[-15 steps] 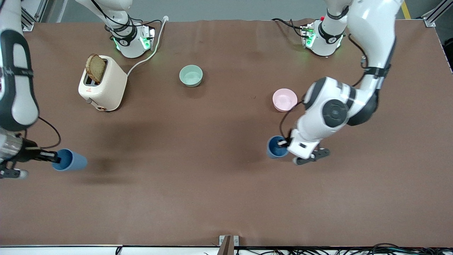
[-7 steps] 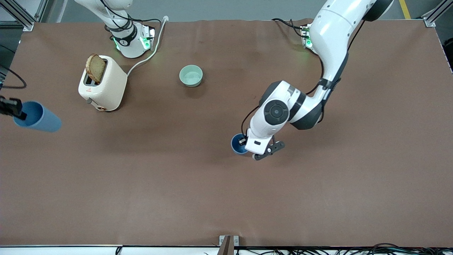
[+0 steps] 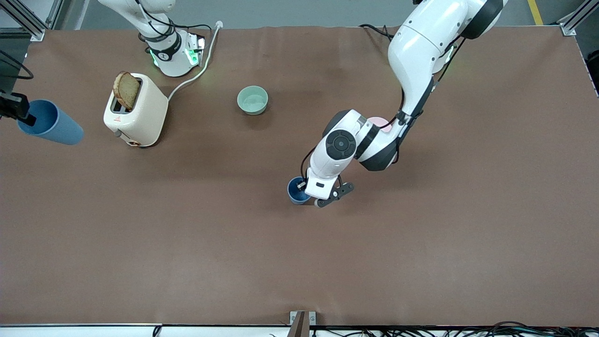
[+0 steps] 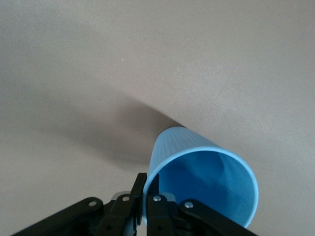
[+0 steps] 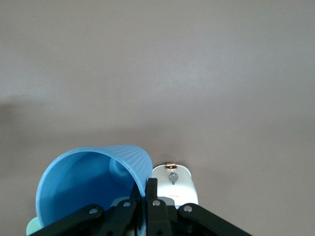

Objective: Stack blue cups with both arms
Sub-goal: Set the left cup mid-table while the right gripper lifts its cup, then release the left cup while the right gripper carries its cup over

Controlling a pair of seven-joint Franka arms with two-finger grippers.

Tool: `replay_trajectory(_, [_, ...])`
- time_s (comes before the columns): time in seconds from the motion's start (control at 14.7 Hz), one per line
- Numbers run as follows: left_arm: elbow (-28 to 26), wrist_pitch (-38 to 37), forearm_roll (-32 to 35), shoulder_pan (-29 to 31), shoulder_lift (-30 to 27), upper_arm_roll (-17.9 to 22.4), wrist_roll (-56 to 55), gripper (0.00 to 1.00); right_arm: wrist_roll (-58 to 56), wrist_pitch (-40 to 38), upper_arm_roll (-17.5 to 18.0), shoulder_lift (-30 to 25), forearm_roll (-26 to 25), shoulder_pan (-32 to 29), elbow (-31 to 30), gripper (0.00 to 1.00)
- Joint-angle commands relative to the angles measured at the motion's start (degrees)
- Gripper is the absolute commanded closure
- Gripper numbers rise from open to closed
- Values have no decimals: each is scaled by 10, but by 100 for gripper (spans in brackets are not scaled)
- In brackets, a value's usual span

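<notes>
Holding a blue cup apiece, both arms are up off the bench (image 3: 468, 234) right now. The left gripper (image 3: 302, 186) hangs over the mid bench w/ its jaws clamped on the rim of one blue cup (image 3: 295, 190), one finger inside the mouth and one outside. In the left wrist view that cup (image 4: 202, 179) sits mouth toward the camera, upright-ish, w/ the left gripper (image 4: 146, 206) pinching its wall and a soft shadow spread on the brown surface beneath.

Over at the right arm's end, the right gripper (image 3: 18, 112) sits at the very edge of the front view, jaws closed on the rim of the second blue cup (image 3: 50, 128). That cup hangs about upright, its base pointing down at the bench, not touching anything. The right wrist view shows the second cup (image 5: 93, 184) w/ the right gripper (image 5: 146, 199) nipping its wall, and the toaster (image 5: 174, 184) peeking out just past the rim.

A slice of toast (image 3: 126, 90) stands in the toaster's slot. The mint-green bowl (image 3: 252, 100) rests near the bench's middle, closer to the robot bases. A pink bowl (image 3: 381, 122) is mostly hidden under the left arm's wrist, only a sliver on show. The two cups are well apart, one at the left edge of the front view, the other over the mid bench.
</notes>
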Motion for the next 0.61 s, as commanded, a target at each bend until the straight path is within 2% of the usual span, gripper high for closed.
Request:
replay_trajectory(0.0, [14, 2, 15, -15, 19, 7, -9, 100, 24, 3, 2, -11, -8, 6, -16, 96])
replay_trajectory(0.2, [14, 5, 19, -17, 19, 7, -8, 99, 24, 5, 2, -10, -2, 7, -11, 96])
replay_trajectory(0.27, [14, 5, 19, -16, 19, 7, -7, 90, 24, 5, 2, -10, -1, 7, -10, 96])
replay_trajectory(0.34, [14, 5, 19, -14, 19, 7, -7, 63, 24, 6, 2, -10, -1, 7, -9, 96])
replay_trajectory(0.41, [14, 5, 19, -14, 17, 7, -8, 24, 24, 6, 3, -10, 0, 8, -8, 97])
replay_trajectory(0.48, [14, 4, 21, -11, 10, 8, -7, 0, 25, 7, 2, -10, 2, 14, -7, 97])
replay_trajectory(0.54, [15, -1, 23, -10, -3, 11, -7, 0, 28, 7, 2, -10, 2, 21, -7, 100])
